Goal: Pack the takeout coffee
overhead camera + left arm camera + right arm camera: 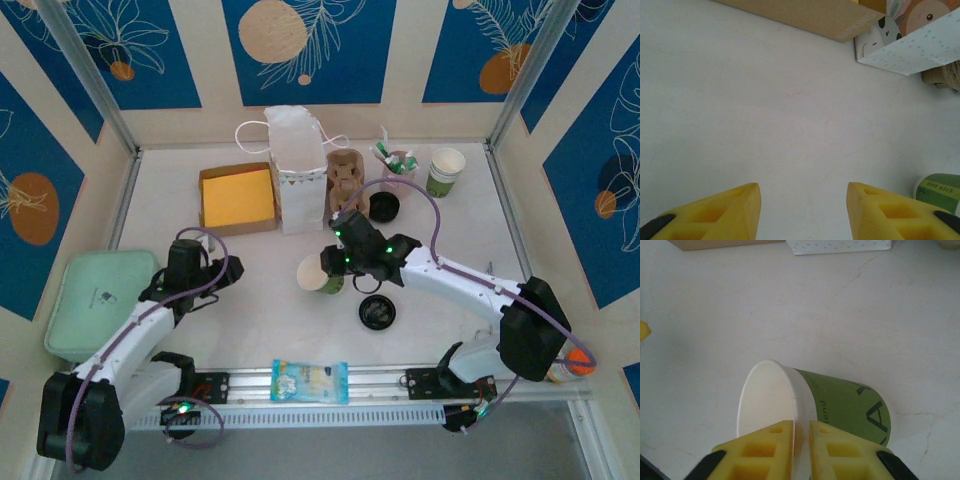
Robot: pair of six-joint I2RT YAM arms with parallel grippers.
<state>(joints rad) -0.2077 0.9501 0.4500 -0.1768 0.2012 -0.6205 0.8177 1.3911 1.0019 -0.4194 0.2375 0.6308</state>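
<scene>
The takeout coffee [318, 275] is a paper cup with a white rim and green lower band, near the table's middle; in the right wrist view the takeout coffee [840, 405] leans away from me, its mouth to the left. My right gripper [336, 262] [801, 426] straddles the cup's rim wall, one yellow finger [771, 445] inside and the other outside. A narrow gap shows between them, and I cannot tell whether they press the wall. My left gripper [228, 270] [804, 210] hangs open over bare table, left of the cup [939, 192].
A white paper bag [297, 165], a brown cup carrier [345, 180] and a cardboard box [237, 198] stand at the back. A second like cup [446, 170] and a pink utensil cup [398, 163] are back right. Black lids [377, 312] [385, 207] lie nearby. A teal container [100, 300] sits left, a snack packet [310, 381] in front.
</scene>
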